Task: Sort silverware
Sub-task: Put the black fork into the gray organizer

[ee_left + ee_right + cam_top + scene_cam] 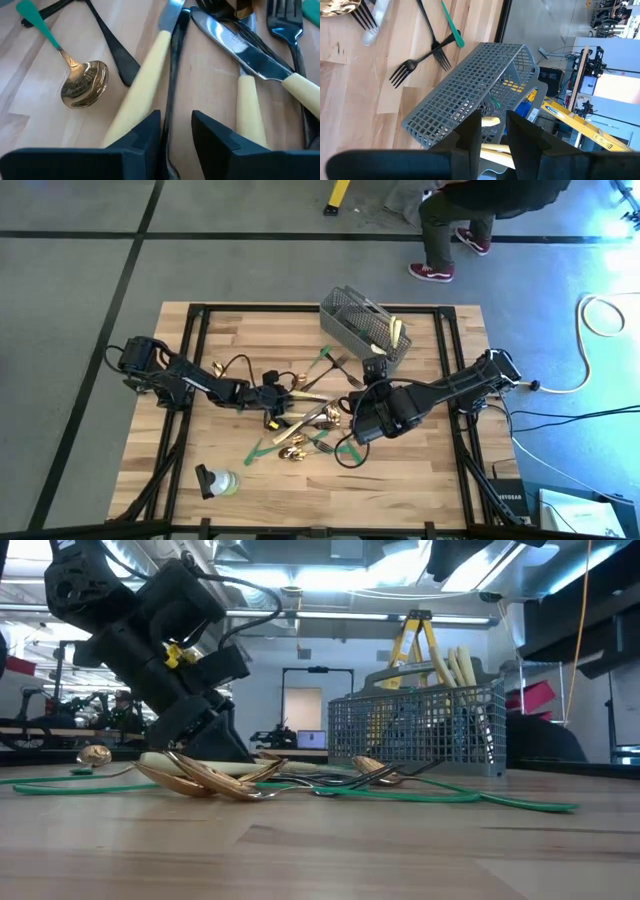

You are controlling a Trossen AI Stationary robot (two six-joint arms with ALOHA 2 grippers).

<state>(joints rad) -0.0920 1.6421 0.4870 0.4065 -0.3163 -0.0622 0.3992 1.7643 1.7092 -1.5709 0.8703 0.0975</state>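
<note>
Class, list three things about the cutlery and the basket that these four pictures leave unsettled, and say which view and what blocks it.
1. Basket contents: in the low view the mesh hides all but the cream handle tops.
2. The cream-handled cutlery in the basket: the right wrist view's jaws hide part of it.
3. Cutlery pile: in the high view the arms cover parts, so no count.
</note>
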